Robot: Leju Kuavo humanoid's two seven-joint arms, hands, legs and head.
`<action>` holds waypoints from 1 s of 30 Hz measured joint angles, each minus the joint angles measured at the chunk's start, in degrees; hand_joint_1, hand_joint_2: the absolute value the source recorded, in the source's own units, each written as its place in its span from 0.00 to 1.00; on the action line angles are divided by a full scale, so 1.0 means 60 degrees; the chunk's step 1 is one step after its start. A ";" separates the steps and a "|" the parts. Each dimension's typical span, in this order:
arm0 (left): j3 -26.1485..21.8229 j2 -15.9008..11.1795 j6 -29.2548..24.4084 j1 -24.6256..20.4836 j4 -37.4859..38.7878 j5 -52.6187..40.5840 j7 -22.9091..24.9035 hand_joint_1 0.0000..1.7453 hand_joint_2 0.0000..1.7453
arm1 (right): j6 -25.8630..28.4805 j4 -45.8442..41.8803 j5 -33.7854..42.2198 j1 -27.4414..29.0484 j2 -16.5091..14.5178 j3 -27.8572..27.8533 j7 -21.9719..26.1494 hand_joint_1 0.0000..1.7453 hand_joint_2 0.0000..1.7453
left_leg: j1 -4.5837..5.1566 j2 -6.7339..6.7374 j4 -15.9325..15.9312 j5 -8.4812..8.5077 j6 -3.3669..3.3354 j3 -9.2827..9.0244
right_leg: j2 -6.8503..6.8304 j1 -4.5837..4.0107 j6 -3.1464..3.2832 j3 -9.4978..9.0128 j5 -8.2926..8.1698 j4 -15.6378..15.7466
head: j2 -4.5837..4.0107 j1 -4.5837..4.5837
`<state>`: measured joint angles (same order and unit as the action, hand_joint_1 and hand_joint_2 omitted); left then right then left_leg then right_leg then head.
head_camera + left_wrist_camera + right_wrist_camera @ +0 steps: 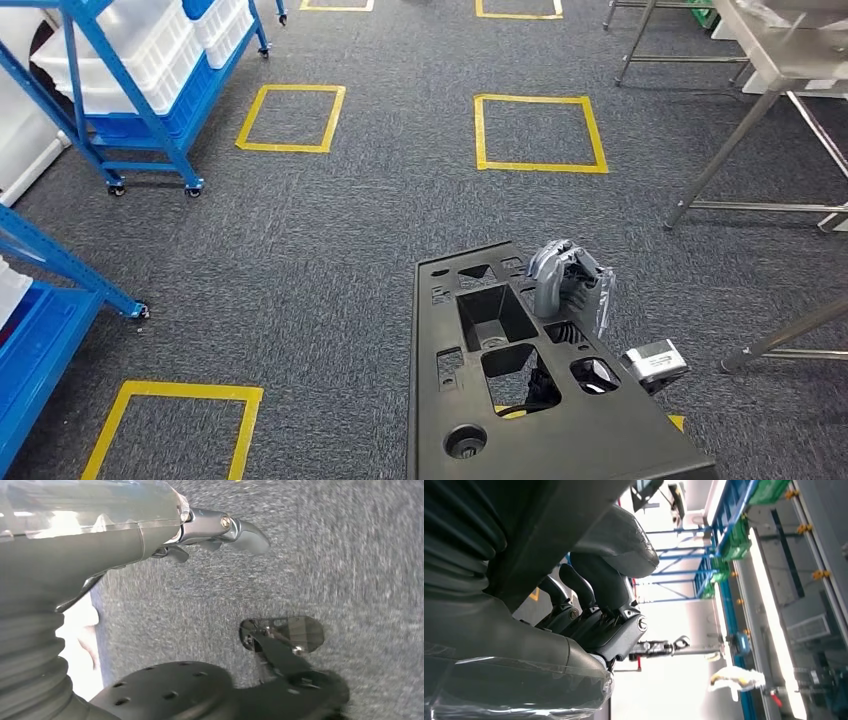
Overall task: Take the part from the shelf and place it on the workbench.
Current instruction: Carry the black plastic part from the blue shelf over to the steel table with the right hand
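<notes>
Black moulded plastic part point(520, 400) with cut-out pockets, gripped at its far edge by the right hand point(568, 280), hangs over grey carpet point(340, 240) marked with yellow tape squares point(292, 118), between blue wheeled shelving point(140, 90) and a steel-legged workbench point(770, 70); left hand point(220, 530) holds nothing, fingers apart.

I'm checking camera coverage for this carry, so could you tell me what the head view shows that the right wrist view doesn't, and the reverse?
Head view alone: the whole black part with its cut-outs, grey carpet with yellow tape squares, a blue shelf cart holding white bins, and metal workbench legs.

Right wrist view alone: a close look at the dark fingers curled over the part's edge, with blue racking beyond.

Both: the right hand gripping the part.
</notes>
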<state>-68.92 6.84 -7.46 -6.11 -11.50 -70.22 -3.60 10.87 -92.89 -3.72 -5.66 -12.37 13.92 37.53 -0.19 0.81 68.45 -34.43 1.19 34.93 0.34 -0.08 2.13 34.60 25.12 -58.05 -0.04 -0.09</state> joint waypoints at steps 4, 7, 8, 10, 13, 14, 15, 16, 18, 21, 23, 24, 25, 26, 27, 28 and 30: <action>0.0050 -0.0010 0.0032 -0.0014 0.0000 -0.0044 -0.0005 0.00 1.00 | 0.0002 0.0006 0.0000 0.0029 -0.0022 -0.0009 0.0000 0.94 1.00 | -0.0060 -0.0132 0.0437 0.0286 0.0085 0.0321 | 0.0531 0.0019 -0.0022 0.0002 0.0028 -0.0101 | 0.0000 0.0001; 0.0117 -0.0020 0.0039 0.0033 0.0000 -0.0125 0.0047 0.00 1.00 | 0.0004 0.0005 -0.0010 0.0020 -0.0037 -0.0017 0.0003 0.94 1.00 | -0.0180 -0.0794 -0.1275 0.1052 0.0083 -0.0399 | 0.0924 0.0045 -0.0149 0.0095 0.0074 -0.0262 | 0.0000 0.0001; 0.0132 -0.0021 0.0041 0.0050 0.0000 -0.0144 0.0056 0.00 1.00 | 0.0005 0.0004 -0.0021 0.0020 -0.0045 -0.0021 0.0005 0.94 1.00 | -0.0187 -0.0965 -0.1499 0.1074 0.0049 -0.0484 | 0.1040 0.0061 -0.0211 0.0156 0.0061 -0.0285 | 0.0000 0.0001; 0.0167 -0.0021 0.0041 0.0058 0.0000 -0.0185 0.0059 0.00 1.00 | 0.0015 0.0002 -0.0049 0.0033 -0.0057 -0.0028 0.0005 0.94 1.00 | -0.0162 -0.0893 -0.1565 0.1074 -0.0073 -0.0501 | 0.1267 0.0099 -0.0353 0.0251 -0.0013 -0.0258 | 0.0000 0.0001; 0.0233 -0.0021 0.0041 0.0041 -0.0003 -0.0249 0.0050 0.00 1.00 | 0.0036 -0.0017 -0.0081 0.0058 -0.0058 -0.0044 0.0010 0.94 1.00 | -0.0179 -0.0509 -0.1736 0.1187 -0.0287 -0.0557 | 0.0797 0.0083 -0.0485 0.0471 0.0239 -0.0660 | 0.0000 0.0040; 0.0251 -0.0023 0.0041 0.0046 -0.0004 -0.0267 0.0047 0.00 1.00 | 0.0040 -0.0025 -0.0087 0.0061 -0.0058 -0.0046 0.0011 0.94 1.00 | -0.0169 -0.0369 -0.1773 0.1205 -0.0335 -0.0572 | 0.0462 0.0082 -0.0509 0.0688 0.0510 -0.1130 | 0.0000 0.0060; 0.0266 -0.0026 0.0041 0.0064 -0.0004 -0.0281 0.0046 0.00 1.00 | 0.0043 -0.0029 -0.0093 0.0062 -0.0058 -0.0047 0.0011 0.94 1.00 | -0.0152 -0.0230 -0.1788 0.1204 -0.0362 -0.0577 | 0.0214 0.0083 -0.0543 0.0985 0.0817 -0.1734 | 0.0000 0.0080; 0.0277 -0.0030 0.0041 0.0086 -0.0005 -0.0291 0.0047 0.00 1.00 | 0.0043 -0.0029 -0.0096 0.0073 -0.0058 -0.0048 0.0011 0.94 1.00 | -0.0138 -0.0080 -0.1788 0.1196 -0.0372 -0.0576 | 0.0100 0.0101 -0.0572 0.1277 0.1057 -0.2327 | 0.0000 0.0080; 0.0309 -0.0035 0.0050 0.0110 -0.0005 -0.0301 0.0049 0.00 1.00 | 0.0043 -0.0027 -0.0100 0.0107 -0.0058 -0.0050 0.0011 0.94 1.00 | -0.0128 0.0213 -0.1785 0.1165 -0.0368 -0.0587 | 0.0004 0.0144 -0.0614 0.1484 0.1064 -0.2755 | 0.0000 0.0081; 0.0365 -0.0028 0.0079 0.0100 -0.0004 -0.0326 0.0054 0.00 1.00 | 0.0043 -0.0033 -0.0105 0.0119 -0.0058 -0.0051 0.0011 0.94 1.00 | -0.0113 0.0560 -0.1783 0.1084 -0.0283 -0.0675 | -0.0421 0.0125 -0.0585 0.0590 0.0259 -0.1122 | 0.0000 0.0084; 0.0395 -0.0022 0.0088 0.0101 -0.0004 -0.0352 0.0082 0.00 1.00 | 0.0046 -0.0040 -0.0107 0.0120 -0.0058 -0.0054 0.0014 0.94 1.00 | -0.0071 0.0730 -0.1773 0.1013 -0.0178 -0.0736 | -0.0703 0.0034 -0.0483 0.0144 0.0056 -0.0272 | 0.0000 0.0078; 0.0403 -0.0021 0.0089 0.0099 -0.0004 -0.0363 0.0113 0.00 1.00 | 0.0047 -0.0043 -0.0108 0.0128 -0.0058 -0.0057 0.0015 0.94 1.00 | -0.0051 0.0814 -0.1779 0.0985 -0.0126 -0.0766 | -0.0713 -0.0016 -0.0428 0.0111 0.0093 -0.0177 | 0.0000 0.0074; 0.0408 -0.0018 0.0089 0.0089 -0.0004 -0.0372 0.0155 0.00 1.00 | 0.0047 -0.0044 -0.0109 0.0142 -0.0058 -0.0061 0.0017 0.94 1.00 | -0.0046 0.0908 -0.1790 0.0961 -0.0077 -0.0804 | -0.0589 -0.0032 -0.0373 0.0120 0.0084 -0.0165 | 0.0000 0.0074; 0.0411 -0.0016 0.0087 0.0077 -0.0004 -0.0378 0.0199 0.00 1.00 | 0.0044 -0.0046 -0.0110 0.0157 -0.0059 -0.0065 0.0018 0.94 1.00 | -0.0065 0.0936 -0.1787 0.0920 -0.0025 -0.0838 | -0.0478 -0.0014 -0.0320 0.0103 0.0078 -0.0140 | 0.0000 0.0074; 0.0412 -0.0015 0.0086 0.0067 -0.0004 -0.0380 0.0235 0.00 1.00 | 0.0039 -0.0046 -0.0112 0.0166 -0.0060 -0.0068 0.0020 0.94 1.00 | -0.0083 0.0835 -0.1703 0.0828 0.0016 -0.0835 | -0.0372 0.0011 -0.0257 0.0077 0.0068 -0.0106 | 0.0000 0.0073; 0.0413 -0.0013 0.0086 0.0064 -0.0004 -0.0380 0.0266 0.00 1.00 | 0.0031 -0.0046 -0.0115 0.0167 -0.0065 -0.0071 0.0021 0.94 1.00 | -0.0104 0.0637 -0.1452 0.0653 0.0048 -0.0744 | -0.0276 0.0043 -0.0193 0.0050 0.0051 -0.0073 | 0.0000 0.0066; 0.0410 -0.0004 0.0089 0.0064 -0.0004 -0.0362 0.0300 0.00 1.00 | 0.0012 -0.0034 -0.0129 0.0168 -0.0079 -0.0077 0.0023 0.94 1.00 | -0.0126 0.0145 -0.0359 0.0087 0.0076 -0.0233 | -0.0081 0.0068 -0.0103 0.0025 0.0043 -0.0054 | 0.0000 0.0038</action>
<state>-66.46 6.81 -6.92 -5.73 -11.52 -72.39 -1.80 10.94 -93.09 -4.49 -4.65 -12.85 13.46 37.67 -0.95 1.68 66.30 -33.91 1.64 33.54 -0.15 0.33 1.51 34.75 25.37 -58.38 -0.04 0.14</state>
